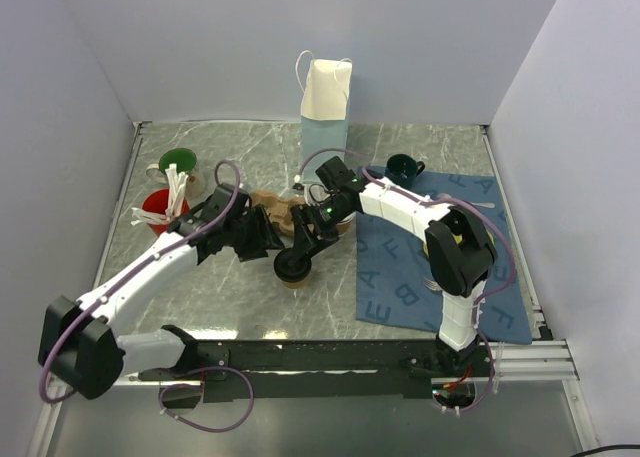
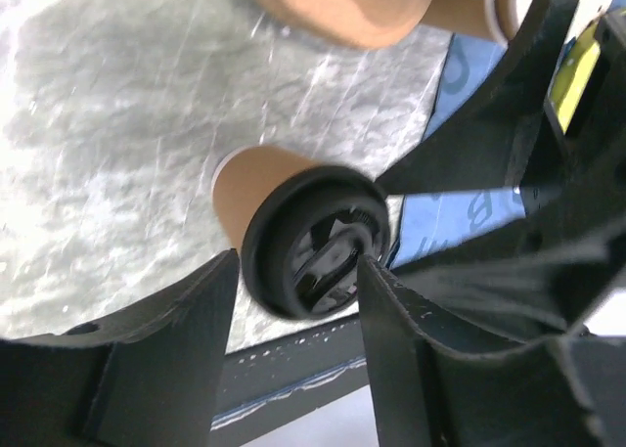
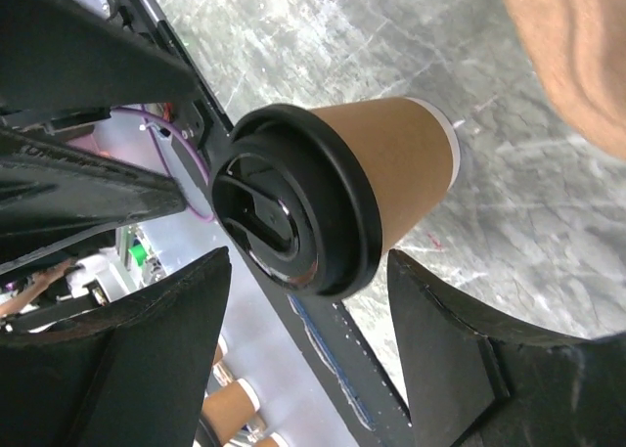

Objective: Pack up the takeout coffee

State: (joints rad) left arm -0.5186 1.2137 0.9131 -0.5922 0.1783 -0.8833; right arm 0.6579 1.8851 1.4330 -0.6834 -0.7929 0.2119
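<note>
The right gripper (image 3: 309, 256) has its two fingers spread wide, one on each side of the black lid (image 3: 284, 212) of the takeout coffee (image 3: 401, 158). The tips are very close to the lid's edge, but I cannot tell if they touch it. The left gripper (image 2: 298, 259) is spread too and pinches nothing. It hangs just beside the cup, and the right gripper is right next to it. The cup looks to stand on the grey table (image 1: 250, 307), near the middle, just left of the blue mat (image 1: 400, 287). A brown paper thing (image 1: 272, 209) lies close behind it. The white paper bag (image 1: 325, 97) stands well apart, at the back of the table, and the cup is not in it yet. I think a few things could go wrong. Two grippers are crowded around one small cup, so they could bump each other or knock the cup over. If the fingers grab only the lid, the lid could pop off when the cup goes up, and the cup would drop. If they squeeze the paper side too hard, the cup could get squashed. On the way to the bag, the cup could hit the bag's edge and tip the bag over.
</note>
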